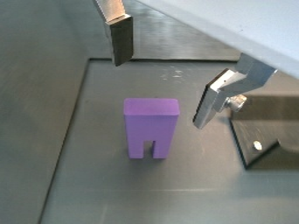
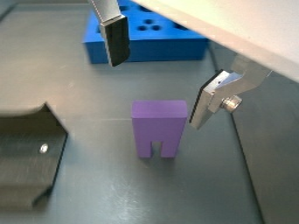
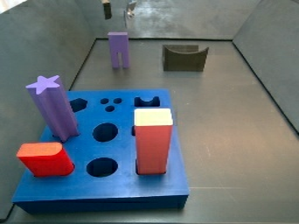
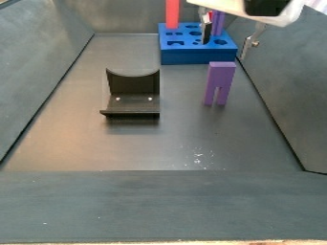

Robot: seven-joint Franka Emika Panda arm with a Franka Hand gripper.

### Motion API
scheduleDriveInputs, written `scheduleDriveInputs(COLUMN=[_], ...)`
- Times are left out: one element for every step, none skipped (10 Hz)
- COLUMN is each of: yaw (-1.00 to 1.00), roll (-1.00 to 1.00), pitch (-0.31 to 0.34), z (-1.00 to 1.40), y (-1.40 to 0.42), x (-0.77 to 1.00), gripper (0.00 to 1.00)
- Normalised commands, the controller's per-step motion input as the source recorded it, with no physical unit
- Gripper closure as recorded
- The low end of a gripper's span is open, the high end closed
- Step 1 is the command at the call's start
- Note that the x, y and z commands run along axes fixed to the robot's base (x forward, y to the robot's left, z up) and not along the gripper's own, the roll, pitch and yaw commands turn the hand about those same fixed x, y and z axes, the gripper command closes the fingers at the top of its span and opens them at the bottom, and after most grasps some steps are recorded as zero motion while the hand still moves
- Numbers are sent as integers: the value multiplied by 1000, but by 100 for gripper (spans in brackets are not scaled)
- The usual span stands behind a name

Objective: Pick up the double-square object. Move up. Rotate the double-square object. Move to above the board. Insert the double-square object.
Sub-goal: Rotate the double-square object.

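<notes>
The double-square object (image 1: 152, 128) stands upright on the floor, well apart from the board (image 3: 103, 157), near the far wall in a side view. It looks rigid, like plastic or printed, probably light. The smooth flat faces could slip a little, but it is not fragile. A slot cut in its lower end makes two legs, so the solid upper part is the best place to grip, pads on the two opposite flat faces just under the top.

The gripper (image 2: 163, 74) hangs above the double-square object, pointing down, jaws spread wide with nothing between them. In both wrist views one finger (image 1: 119, 39) sits beyond the block and the other finger (image 1: 214, 101) off to its side, neither touching. The gripper still needs to descend and centre over it.

The dark fixture (image 4: 130, 94) stands beside the double-square object, apart from it, the board beyond.
</notes>
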Motion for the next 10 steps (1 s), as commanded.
scheduleDriveInputs(yaw=[1000,1000,1000,1000,1000,1000,1000,1000,913,571], roll=[2,2,2,2,2,3,4,4,5,5], pitch=[-11,-12,-14,-16,-17,-21,-24,-30,-34,-34], z=[-36,-36,-36,-36,-36,-36,-35,-36,-36,-36], y=[-8,-8,-8,-7,-8,-8,-8,-8,-8,-8], x=[39,39,39,39,39,39,39,39,39,38], gripper=[0,0,0,0,0,0,0,0,0,0])
